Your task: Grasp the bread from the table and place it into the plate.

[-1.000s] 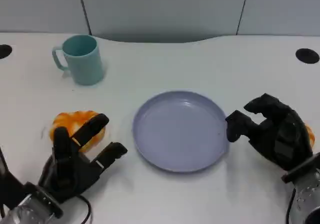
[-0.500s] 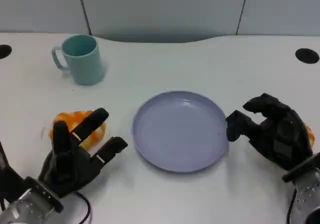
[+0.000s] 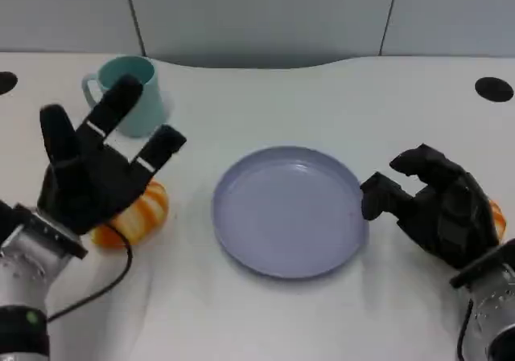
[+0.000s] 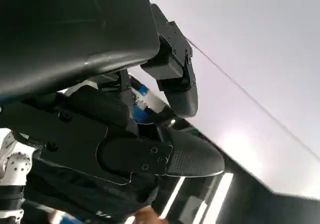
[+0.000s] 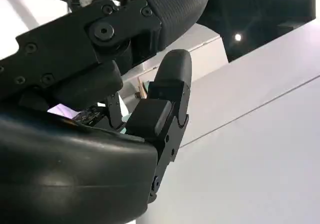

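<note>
The bread (image 3: 135, 216), an orange striped roll, lies on the white table left of the plate, partly hidden under my left palm. My left hand (image 3: 90, 168) is raised over it with its fingers spread and pointing away, holding nothing; in the left wrist view the left hand (image 4: 150, 134) points toward the grey wall. The blue-grey plate (image 3: 241, 240) sits bare in the middle. My right hand (image 3: 434, 208) hovers at the plate's right rim, fingers loosely curled, thumb apart, with nothing in it, as my right hand (image 5: 125, 109) also appears in its wrist view.
A teal mug (image 3: 138, 104) stands at the back left, partly behind my left fingers. An orange object (image 3: 496, 216) peeks out behind my right hand. Two dark round holes (image 3: 494, 89) mark the table's far corners. A grey wall runs along the back edge.
My left hand has lifted and swung away from me, from low at the near left to over the bread with its fingers pointing away. The right hand has barely moved.
</note>
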`<move>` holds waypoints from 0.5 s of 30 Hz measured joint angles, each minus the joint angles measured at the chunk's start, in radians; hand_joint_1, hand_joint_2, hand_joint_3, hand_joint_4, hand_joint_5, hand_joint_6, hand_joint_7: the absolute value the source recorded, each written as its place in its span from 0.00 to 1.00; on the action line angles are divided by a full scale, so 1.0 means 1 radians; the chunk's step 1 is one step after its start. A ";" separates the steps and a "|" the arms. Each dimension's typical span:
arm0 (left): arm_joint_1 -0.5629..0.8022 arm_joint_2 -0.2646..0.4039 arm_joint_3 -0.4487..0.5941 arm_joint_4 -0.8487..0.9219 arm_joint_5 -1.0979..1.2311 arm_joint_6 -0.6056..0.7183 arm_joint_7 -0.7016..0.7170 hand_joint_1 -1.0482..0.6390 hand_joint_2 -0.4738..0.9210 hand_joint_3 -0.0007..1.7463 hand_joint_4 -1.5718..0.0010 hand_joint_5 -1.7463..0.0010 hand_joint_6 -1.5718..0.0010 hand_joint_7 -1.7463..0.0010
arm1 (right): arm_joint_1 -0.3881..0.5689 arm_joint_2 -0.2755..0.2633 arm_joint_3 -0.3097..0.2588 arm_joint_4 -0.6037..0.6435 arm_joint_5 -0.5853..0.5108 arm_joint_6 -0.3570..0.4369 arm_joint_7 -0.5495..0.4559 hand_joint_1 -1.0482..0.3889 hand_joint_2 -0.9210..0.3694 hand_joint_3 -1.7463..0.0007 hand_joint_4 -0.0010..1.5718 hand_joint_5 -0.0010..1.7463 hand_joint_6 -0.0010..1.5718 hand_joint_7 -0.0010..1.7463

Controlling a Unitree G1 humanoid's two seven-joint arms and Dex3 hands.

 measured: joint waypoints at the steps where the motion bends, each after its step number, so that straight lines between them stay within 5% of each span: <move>1: -0.004 0.003 -0.001 -0.009 -0.003 0.003 0.004 0.04 1.00 0.14 0.68 0.35 0.62 0.60 | -0.001 0.000 0.000 0.000 0.000 -0.001 0.000 0.42 0.07 1.00 0.50 0.81 0.64 0.31; 6: -0.011 0.013 -0.021 -0.020 0.005 -0.027 0.013 0.06 1.00 0.23 0.75 0.38 0.68 0.62 | -0.001 0.004 -0.002 0.000 0.000 -0.006 -0.001 0.44 0.06 1.00 0.51 0.81 0.65 0.31; 10: -0.010 0.015 -0.101 -0.019 0.207 -0.347 0.088 0.06 1.00 0.17 0.76 0.45 0.72 0.69 | -0.001 0.013 -0.002 0.000 0.000 -0.005 -0.002 0.42 0.06 1.00 0.51 0.81 0.66 0.30; 15: -0.041 0.077 -0.240 0.103 0.553 -0.747 0.318 0.04 1.00 0.10 0.89 0.64 0.72 0.93 | -0.001 0.019 0.005 0.000 0.000 -0.003 -0.010 0.42 0.07 1.00 0.49 0.84 0.66 0.31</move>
